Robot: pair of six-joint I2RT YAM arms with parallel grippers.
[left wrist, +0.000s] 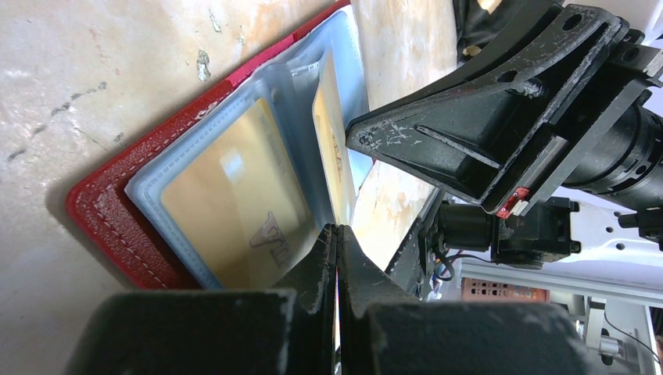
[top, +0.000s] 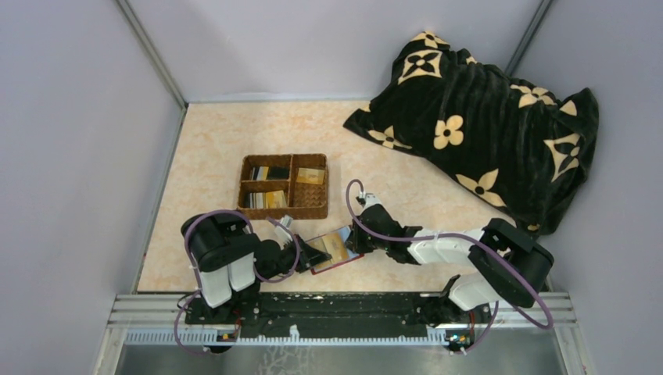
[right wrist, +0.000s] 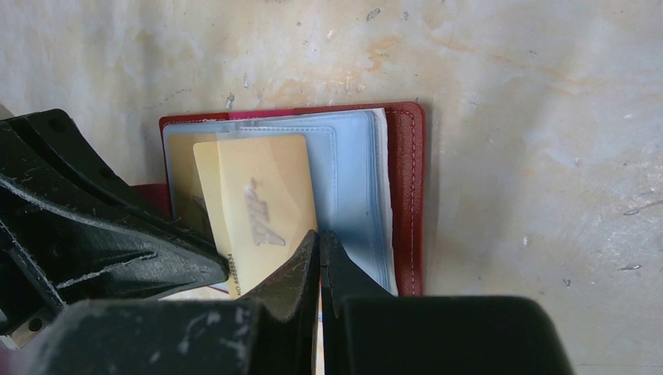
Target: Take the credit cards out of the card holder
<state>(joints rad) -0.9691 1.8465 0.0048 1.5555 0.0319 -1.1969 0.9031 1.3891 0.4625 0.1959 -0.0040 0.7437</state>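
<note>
My jaws are matte black, scuffed with pale scratches. The card holder [right wrist: 406, 195] is red with lighter stitching along its edge, and its inner pockets are clear bluish. The card [right wrist: 258, 203] showing in it is pale yellow-tan with faded grey lettering. The table [top: 219, 141] is mottled cream and peach. The far basket [top: 309, 211] is brown wicker. The cloth [top: 485, 117] at far right is black with cream flower motifs.

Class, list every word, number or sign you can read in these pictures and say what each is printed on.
"VIP": on the tan card sticking out of the red card holder.
"VI", rest hidden: on the pocketed card, left wrist view.
Small print along the tan card's edge: too small to read.
Cards in the basket: too small to read.
</note>
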